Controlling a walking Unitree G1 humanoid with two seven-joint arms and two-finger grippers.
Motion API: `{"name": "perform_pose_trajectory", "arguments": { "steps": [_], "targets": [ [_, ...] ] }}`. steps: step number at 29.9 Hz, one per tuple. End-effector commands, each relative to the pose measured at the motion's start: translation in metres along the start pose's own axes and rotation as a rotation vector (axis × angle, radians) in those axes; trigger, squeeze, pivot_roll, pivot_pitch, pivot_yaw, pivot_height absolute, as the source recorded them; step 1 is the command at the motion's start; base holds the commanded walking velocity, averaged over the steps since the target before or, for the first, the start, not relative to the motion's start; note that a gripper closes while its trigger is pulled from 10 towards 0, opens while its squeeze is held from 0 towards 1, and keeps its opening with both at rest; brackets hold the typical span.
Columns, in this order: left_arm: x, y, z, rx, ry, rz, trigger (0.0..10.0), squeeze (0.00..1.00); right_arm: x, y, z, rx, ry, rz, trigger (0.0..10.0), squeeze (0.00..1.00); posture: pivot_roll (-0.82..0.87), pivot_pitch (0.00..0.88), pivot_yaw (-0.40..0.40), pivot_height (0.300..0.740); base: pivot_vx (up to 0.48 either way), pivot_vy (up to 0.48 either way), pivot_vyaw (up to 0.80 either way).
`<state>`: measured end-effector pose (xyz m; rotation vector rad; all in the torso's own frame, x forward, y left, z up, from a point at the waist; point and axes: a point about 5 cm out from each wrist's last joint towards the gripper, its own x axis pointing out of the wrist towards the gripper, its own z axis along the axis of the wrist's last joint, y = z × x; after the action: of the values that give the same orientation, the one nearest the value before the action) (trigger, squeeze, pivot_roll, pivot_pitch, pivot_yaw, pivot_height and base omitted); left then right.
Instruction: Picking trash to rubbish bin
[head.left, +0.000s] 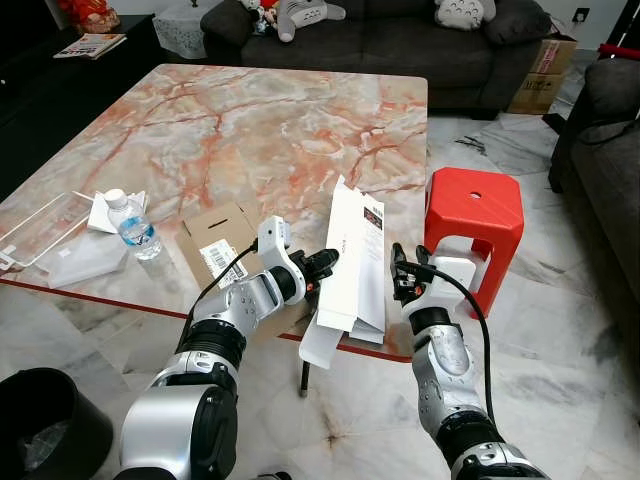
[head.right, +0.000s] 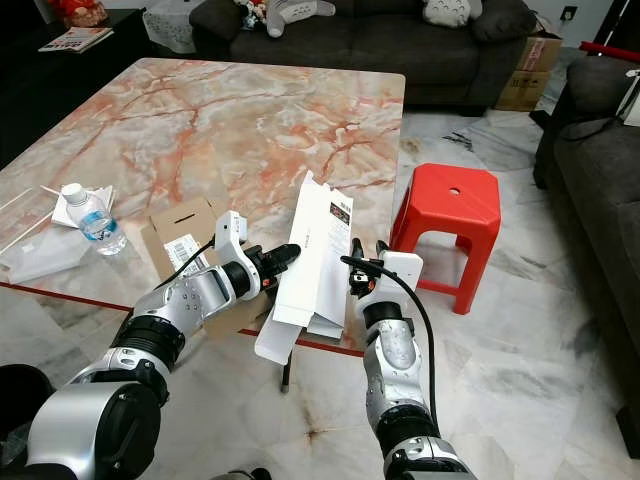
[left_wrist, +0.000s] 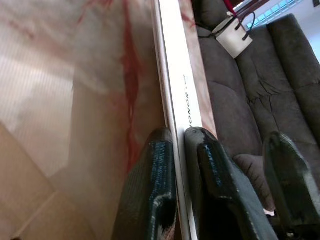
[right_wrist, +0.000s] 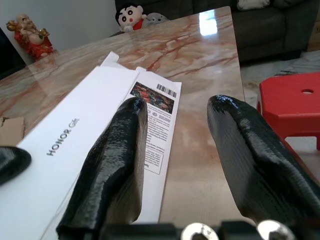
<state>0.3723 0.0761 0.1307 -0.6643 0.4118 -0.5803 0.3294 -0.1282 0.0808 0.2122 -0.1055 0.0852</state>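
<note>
Left eye view: one white box (head.left: 355, 262), one bottle (head.left: 134, 228).

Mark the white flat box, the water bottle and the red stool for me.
white flat box (head.left: 356, 255), left eye view, on its white top face, mid-length.
water bottle (head.left: 134, 230), left eye view, on its label band.
red stool (head.left: 474, 199), left eye view, on the seat top near its centre hole.

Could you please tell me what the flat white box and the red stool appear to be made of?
White box: seemingly thin printed cardboard, matte, with folded flaps, pinched by the left gripper. Red stool: probably moulded plastic, with a smooth, slightly glossy one-piece surface.
</note>
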Motion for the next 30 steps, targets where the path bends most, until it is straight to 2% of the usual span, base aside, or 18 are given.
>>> {"name": "perform_pose_trajectory", "arguments": {
  "steps": [1,8,10,11,12,13,16,19,21,22,25,26,27,30],
  "targets": [
    [-0.002,0.002,-0.001,0.027,-0.005,0.010,0.0,0.00,0.002,0.002,0.000,0.010,0.005,-0.004,10.0,0.00,0.17,0.061,0.063,0.740,0.000,0.000,0.00],
    [-0.001,-0.004,0.010,0.038,-0.099,-0.017,0.0,0.00,0.003,-0.003,0.005,0.004,-0.016,-0.018,10.0,0.00,0.17,0.055,0.062,0.740,0.000,0.000,0.00],
    [-0.002,-0.011,0.023,0.061,-0.192,-0.040,0.0,0.00,0.007,-0.012,0.017,-0.002,-0.064,-0.045,10.0,0.00,0.16,0.054,0.059,0.740,0.000,0.000,0.00],
    [-0.002,-0.012,0.026,0.078,-0.213,-0.043,1.2,0.00,0.009,-0.015,0.022,-0.004,-0.081,-0.055,10.0,0.00,0.16,0.054,0.059,0.740,0.000,0.000,0.00],
    [-0.002,-0.013,0.028,0.091,-0.223,-0.044,1.2,0.00,0.010,-0.017,0.024,-0.005,-0.090,-0.061,10.0,0.00,0.16,0.054,0.059,0.740,0.000,0.000,0.00],
    [-0.002,-0.015,0.030,0.105,-0.243,-0.043,10.0,0.00,0.011,-0.021,0.030,-0.019,-0.111,-0.067,10.0,0.00,0.16,0.054,0.058,0.740,0.000,0.000,0.00],
    [-0.004,-0.018,0.036,0.150,-0.301,-0.039,10.0,0.00,0.015,-0.030,0.044,-0.042,-0.159,-0.088,10.0,0.00,0.16,0.054,0.058,0.740,0.000,0.000,0.00],
    [-0.006,-0.021,0.042,0.250,-0.359,-0.014,10.0,0.00,0.017,-0.036,0.052,-0.071,-0.186,-0.116,10.0,0.00,0.16,0.049,0.057,0.740,0.000,0.000,0.00],
    [-0.007,-0.022,0.044,0.336,-0.381,0.011,10.0,0.00,0.017,-0.037,0.056,-0.082,-0.203,-0.128,10.0,0.00,0.16,0.048,0.057,0.740,0.000,0.000,0.00],
    [-0.009,-0.023,0.045,0.429,-0.401,0.034,10.0,0.00,0.017,-0.036,0.058,-0.093,-0.210,-0.129,10.0,0.00,0.16,0.047,0.057,0.740,0.000,0.000,0.00],
    [-0.011,-0.026,0.047,0.593,-0.446,0.066,10.0,0.00,0.017,-0.032,0.059,-0.097,-0.218,-0.125,10.0,0.00,0.16,0.048,0.057,0.740,0.000,0.000,0.00],
    [-0.012,-0.029,0.049,0.687,-0.479,0.089,10.0,0.00,0.016,-0.030,0.058,-0.094,-0.219,-0.123,10.0,0.00,0.16,0.048,0.057,0.740,0.000,0.000,0.00],
    [-0.013,-0.030,0.050,0.741,-0.501,0.107,10.0,0.00,0.016,-0.029,0.058,-0.091,-0.218,-0.124,10.0,0.00,0.16,0.048,0.057,0.740,0.000,0.000,0.00],
    [-0.014,-0.030,0.050,0.811,-0.530,0.140,10.0,0.00,0.017,-0.027,0.058,-0.089,-0.219,-0.127,10.0,0.00,0.16,0.047,0.057,0.740,0.000,0.000,0.00]
  ]
}}
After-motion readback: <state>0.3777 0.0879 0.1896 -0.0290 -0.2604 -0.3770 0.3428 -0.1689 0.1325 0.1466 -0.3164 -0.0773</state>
